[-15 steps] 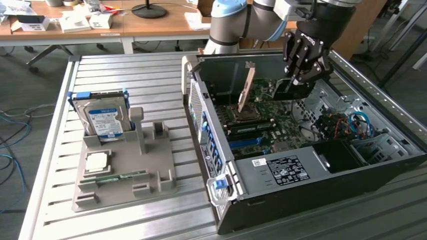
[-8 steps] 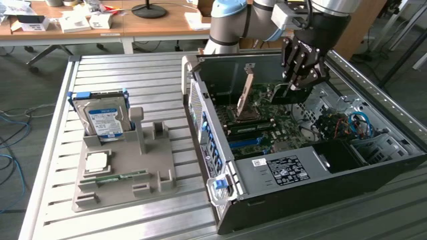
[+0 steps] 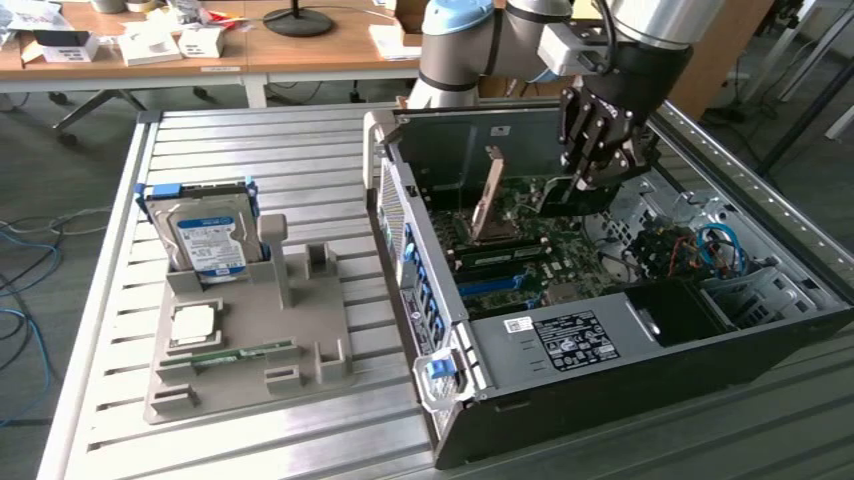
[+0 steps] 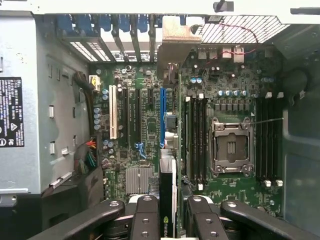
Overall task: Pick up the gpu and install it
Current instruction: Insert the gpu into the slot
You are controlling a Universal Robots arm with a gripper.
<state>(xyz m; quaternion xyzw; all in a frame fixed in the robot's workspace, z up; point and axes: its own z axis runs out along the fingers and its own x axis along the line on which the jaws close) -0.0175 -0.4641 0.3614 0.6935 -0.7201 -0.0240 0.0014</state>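
End effector (image 4: 169, 205), gpu (image 4: 167, 175) edge-on along slots (image 4: 162, 115)

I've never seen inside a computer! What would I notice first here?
First, the gripper reaching down into the open computer case on the exterior view's right. It is shut on the gpu, a thin card held on edge above the green motherboard. On the exterior view's left, a hard drive with a blue-white label stands in a grey holder.

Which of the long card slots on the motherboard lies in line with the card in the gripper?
The blue slot; the gpu in the gripper lines up edge-on with it. The white slot and black slots lie off to the side.
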